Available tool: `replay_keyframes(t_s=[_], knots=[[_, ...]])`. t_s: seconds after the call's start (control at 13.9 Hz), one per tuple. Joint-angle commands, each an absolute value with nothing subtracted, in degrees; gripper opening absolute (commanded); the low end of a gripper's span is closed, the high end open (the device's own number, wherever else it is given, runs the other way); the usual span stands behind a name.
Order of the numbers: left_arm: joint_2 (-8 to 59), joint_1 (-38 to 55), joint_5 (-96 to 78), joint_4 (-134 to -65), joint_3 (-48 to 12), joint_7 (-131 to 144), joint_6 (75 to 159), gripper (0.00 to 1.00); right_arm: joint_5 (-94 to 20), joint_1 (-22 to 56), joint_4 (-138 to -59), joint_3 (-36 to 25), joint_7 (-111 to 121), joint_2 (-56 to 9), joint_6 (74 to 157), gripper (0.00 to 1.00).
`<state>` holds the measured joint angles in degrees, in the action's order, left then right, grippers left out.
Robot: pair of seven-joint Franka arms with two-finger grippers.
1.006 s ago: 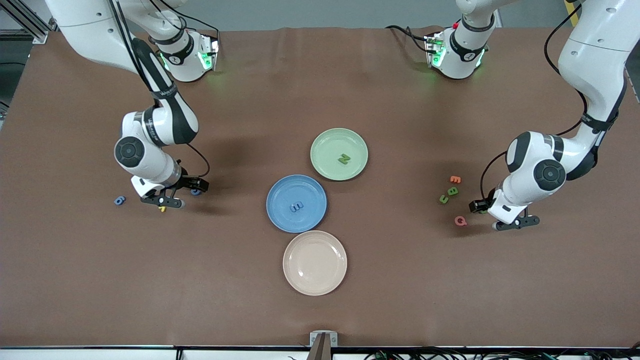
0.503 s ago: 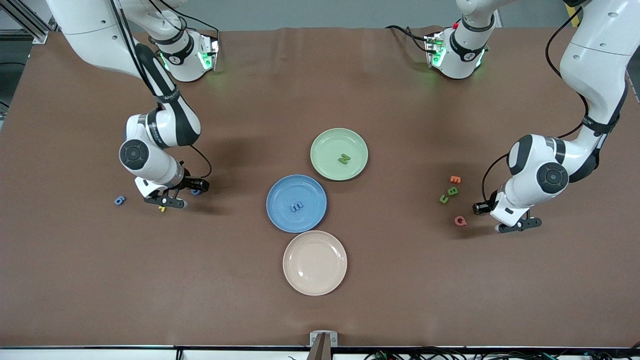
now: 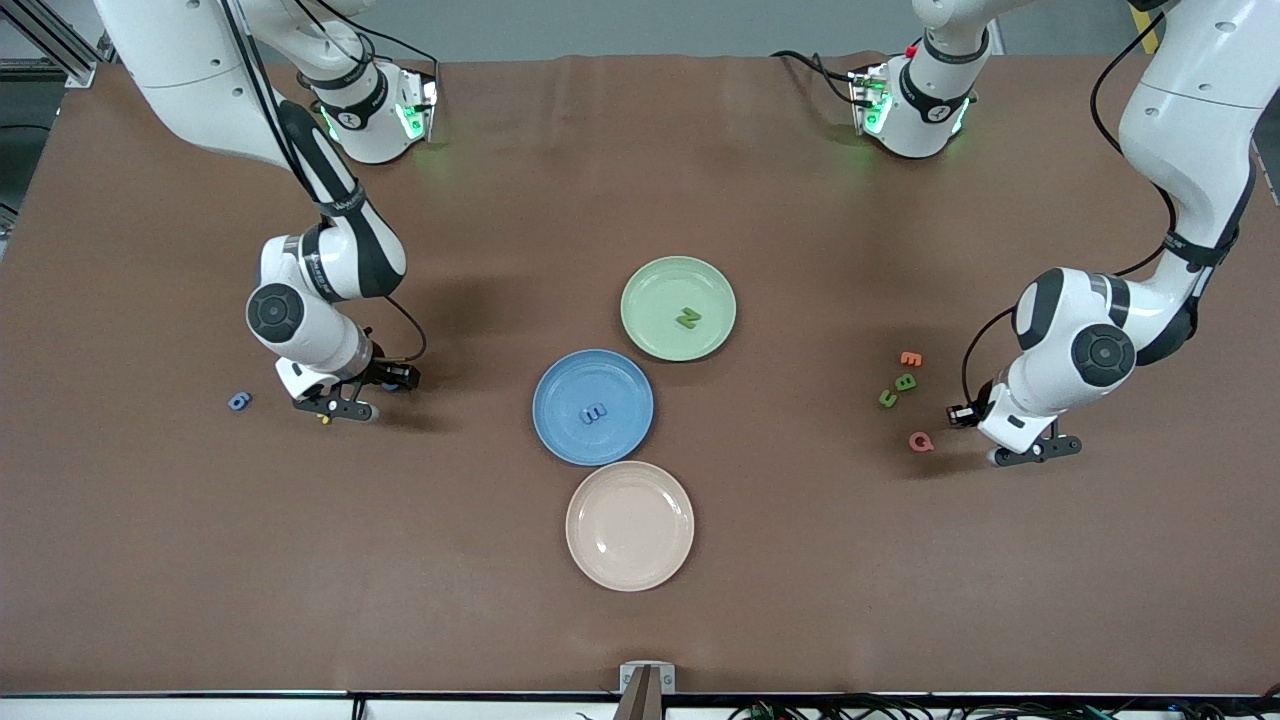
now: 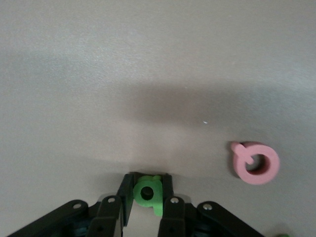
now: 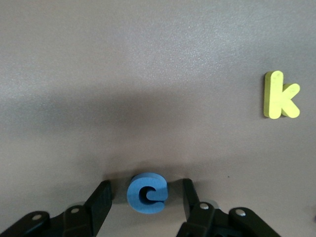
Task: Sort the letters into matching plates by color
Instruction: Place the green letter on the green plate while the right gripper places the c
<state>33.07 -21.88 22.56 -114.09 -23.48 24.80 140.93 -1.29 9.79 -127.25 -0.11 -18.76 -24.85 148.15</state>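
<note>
My left gripper (image 4: 148, 181) (image 3: 962, 416) is low at the left arm's end of the table, shut on a small green letter (image 4: 148, 193). My right gripper (image 5: 146, 190) (image 3: 395, 382) is low at the right arm's end, open, its fingers standing either side of a blue letter c (image 5: 146, 193) with a gap on both sides. A second blue letter (image 3: 238, 401) lies near it. Two green letters (image 3: 906, 381) (image 3: 887, 398) lie near the left gripper. The pale green plate (image 3: 650, 290) holds a green letter (image 3: 688, 319). The blue plate (image 3: 560, 385) holds a blue letter (image 3: 594, 412).
A beige plate (image 3: 629, 525) sits nearer the front camera than the blue plate. A pink letter (image 4: 255, 162) (image 3: 921, 441) and an orange letter (image 3: 910, 358) lie by the left gripper. A yellow k (image 5: 280, 95) (image 3: 324, 418) lies by the right gripper.
The left gripper's fingers have come together on the green letter. The right arm has come slightly lower and its fingers have narrowed around the blue c.
</note>
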Motion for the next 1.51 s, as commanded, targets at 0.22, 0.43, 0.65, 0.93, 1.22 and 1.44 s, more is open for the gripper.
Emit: replay_keyframes(t_s=[0.22, 0.43, 0.65, 0.93, 1.22, 1.44], knots=[[27.3, -21.7, 23.5, -114.9, -35.0, 35.6, 129.1, 0.02, -1.8, 9.4, -126.9, 0.0, -19.2, -24.9, 148.2, 0.18], [28.0, -19.4, 23.5, -115.2, -39.2, 45.1, 128.6, 0.02, -1.8, 9.6, -126.0, 0.0, -20.0, -24.2, 147.7, 0.15], [29.0, -12.0, 23.5, -115.0, -39.4, 57.5, 128.6, 0.02, -1.8, 11.5, -119.3, 0.2, -22.9, -22.4, 137.0, 0.15], [30.6, -4.4, 22.9, -113.5, -39.7, 69.9, 128.9, 0.01, -1.8, 17.6, -102.9, 0.2, -32.8, -22.8, 118.9, 0.15], [32.9, 1.5, 22.8, -113.5, -39.8, 83.4, 132.6, 0.02, -2.6, 25.3, -93.0, 0.3, -41.5, -28.5, 119.2, 0.15], [35.7, 4.2, 22.8, -113.7, -40.4, 91.7, 137.8, 0.05, -7.3, 29.8, -88.9, 0.2, -44.2, -33.4, 121.7, 0.14]])
